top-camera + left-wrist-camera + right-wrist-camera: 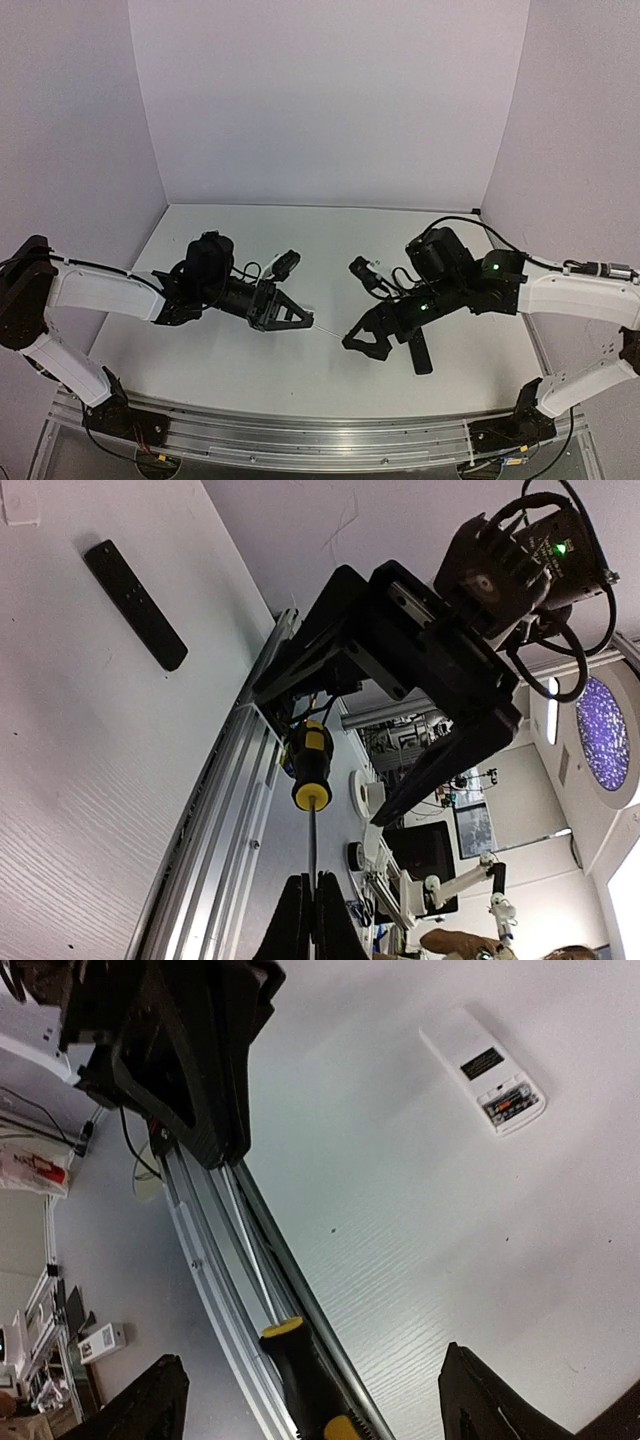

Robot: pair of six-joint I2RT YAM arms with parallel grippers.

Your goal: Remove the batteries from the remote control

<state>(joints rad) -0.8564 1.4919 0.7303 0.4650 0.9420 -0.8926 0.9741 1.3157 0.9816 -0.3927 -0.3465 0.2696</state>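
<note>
Two arms sit bolted along the near edge of the bench, both reaching inward so their tips nearly meet over the middle. The left claw is pinched tight on the thin metal shaft of a screwdriver, gripping it right at the fingertips. The yellow-and-black handle points across at the other arm, and the whole tool is up in the air, not lying on anything.

The right claw is spread wide, one finger on each side of that handle. As far as I can see neither finger touches it, so it's holding nothing.

Just behind the right claw, a slim black remote lies flat on the bench on the right side.

Further off is the remote control, the small white one. It's lying flat with its plain back up, dark label showing, well apart from both claws. The compartment at one end looks open, and the batteries are sitting inside it, but they're too small for me to count. Only the right wrist view catches it, and I can't make it out from overhead.
</note>
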